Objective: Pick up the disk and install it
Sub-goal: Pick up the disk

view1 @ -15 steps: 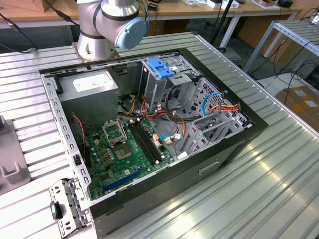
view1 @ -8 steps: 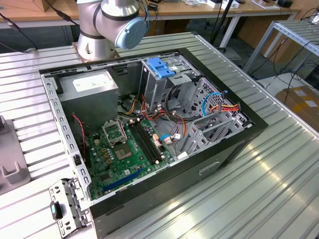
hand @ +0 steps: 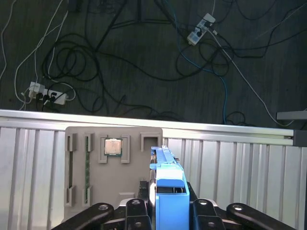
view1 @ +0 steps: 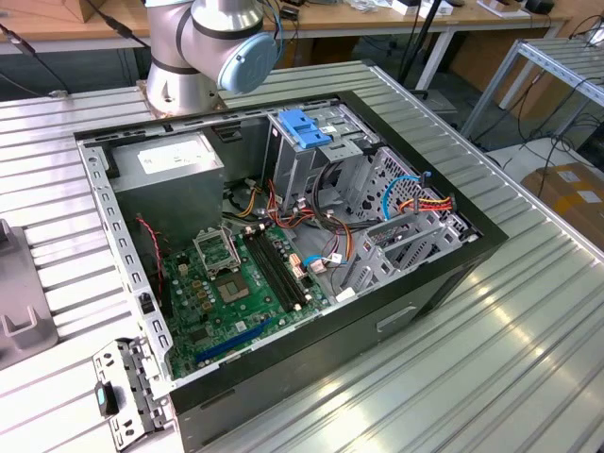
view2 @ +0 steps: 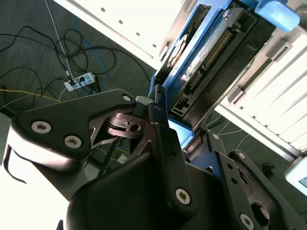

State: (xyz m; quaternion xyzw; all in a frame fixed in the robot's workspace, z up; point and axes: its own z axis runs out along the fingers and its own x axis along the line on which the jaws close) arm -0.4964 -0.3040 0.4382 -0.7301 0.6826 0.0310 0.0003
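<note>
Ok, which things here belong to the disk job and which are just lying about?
Job:
disk, clamped in the gripper
open computer case

Lying about:
grey tray with a chip
floor cables
power strip
metal bracket on the table

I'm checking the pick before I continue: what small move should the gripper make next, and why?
Probably carry the disk towards the open computer case: the gripper seems shut on it, and its far end hangs well clear of the grey holder.
</note>
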